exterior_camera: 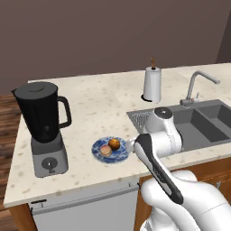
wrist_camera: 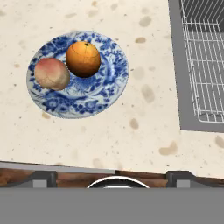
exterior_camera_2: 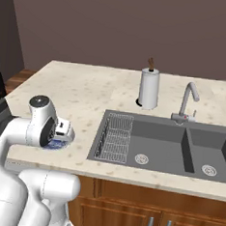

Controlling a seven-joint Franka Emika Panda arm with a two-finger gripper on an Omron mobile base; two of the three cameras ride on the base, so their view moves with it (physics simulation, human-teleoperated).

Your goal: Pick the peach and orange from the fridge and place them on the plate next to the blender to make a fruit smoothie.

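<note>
You have a paper-towel roll [exterior_camera: 152,84] standing upright on the speckled counter [exterior_camera: 99,103], near a curved tap [exterior_camera: 198,84] behind the double sink [exterior_camera_2: 180,147], where a wire rack [exterior_camera_2: 116,137] lies.

Peach [wrist_camera: 52,74] and orange [wrist_camera: 83,58] on plate [wrist_camera: 103,89]

Peach [wrist_camera: 52,74], orange [wrist_camera: 83,58] seemingly touching, on plate [wrist_camera: 103,94]

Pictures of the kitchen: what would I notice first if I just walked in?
Probably the blue-and-white plate on the speckled counter, with the orange and the peach sitting side by side on it. Just left of it in the left base view stands the tall black blender. The robot's hand hangs above the counter's front edge, holding nothing.
</note>
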